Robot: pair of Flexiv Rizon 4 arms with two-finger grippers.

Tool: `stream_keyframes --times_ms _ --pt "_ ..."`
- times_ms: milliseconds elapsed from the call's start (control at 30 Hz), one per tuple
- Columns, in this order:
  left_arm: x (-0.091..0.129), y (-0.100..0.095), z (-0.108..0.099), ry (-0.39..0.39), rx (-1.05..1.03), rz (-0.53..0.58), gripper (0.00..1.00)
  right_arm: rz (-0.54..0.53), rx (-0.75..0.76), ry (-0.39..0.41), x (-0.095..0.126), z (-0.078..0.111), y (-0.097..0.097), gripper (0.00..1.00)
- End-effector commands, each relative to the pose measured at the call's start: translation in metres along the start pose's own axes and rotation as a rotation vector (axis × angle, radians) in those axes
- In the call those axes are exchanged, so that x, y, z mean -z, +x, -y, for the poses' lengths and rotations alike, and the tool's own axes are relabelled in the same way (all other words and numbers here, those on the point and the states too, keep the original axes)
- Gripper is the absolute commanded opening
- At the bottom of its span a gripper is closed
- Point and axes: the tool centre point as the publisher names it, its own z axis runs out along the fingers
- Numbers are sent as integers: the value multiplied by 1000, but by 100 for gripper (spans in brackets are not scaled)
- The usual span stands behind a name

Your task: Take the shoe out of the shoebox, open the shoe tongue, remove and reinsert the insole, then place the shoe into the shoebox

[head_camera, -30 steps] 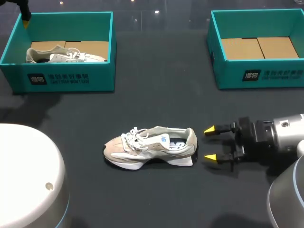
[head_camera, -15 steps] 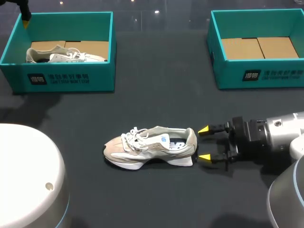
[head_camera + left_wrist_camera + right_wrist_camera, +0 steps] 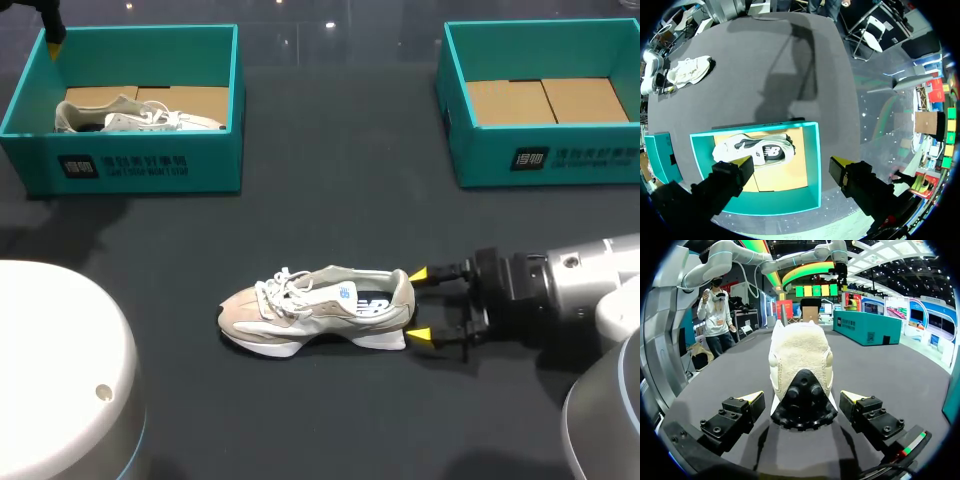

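A beige and white shoe point(image 3: 315, 310) lies on its sole at the table's middle, toe to the left. My right gripper point(image 3: 418, 306) is at its heel, open, one yellow tip on each side. In the right wrist view the heel point(image 3: 800, 370) stands just ahead of the gripper point(image 3: 802, 396), whose fingers do not touch it. The left teal shoebox point(image 3: 140, 165) holds a second shoe point(image 3: 130, 115). My left gripper point(image 3: 792, 164) hangs open high above that shoebox point(image 3: 812, 165) and its shoe point(image 3: 757, 150), holding nothing.
A second teal shoebox point(image 3: 550, 160) stands at the back right with only its cardboard floor showing. My white robot base point(image 3: 60, 370) fills the front left corner. Dark tabletop lies between the boxes and the shoe.
My right gripper has slid left toward the shoe, and its tips now flank the heel. The shoe, the boxes and my left arm have not moved.
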Motion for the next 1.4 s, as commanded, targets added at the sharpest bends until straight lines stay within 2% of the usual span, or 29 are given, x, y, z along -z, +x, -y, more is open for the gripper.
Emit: stream_keyframes --times_ms 33,400,1067,1400 --pt "0 0 1 -1 -1 -2 100 0 1 6 -7 0 -2 100" --pt "0 0 1 -1 -1 -2 100 -27 10 6 -18 -3 -12 100" --pt "0 0 1 -1 -1 -2 100 -38 3 19 -38 -5 -1 100" --pt "0 0 1 -1 -1 -2 100 -46 8 -5 -48 -4 -2 100"
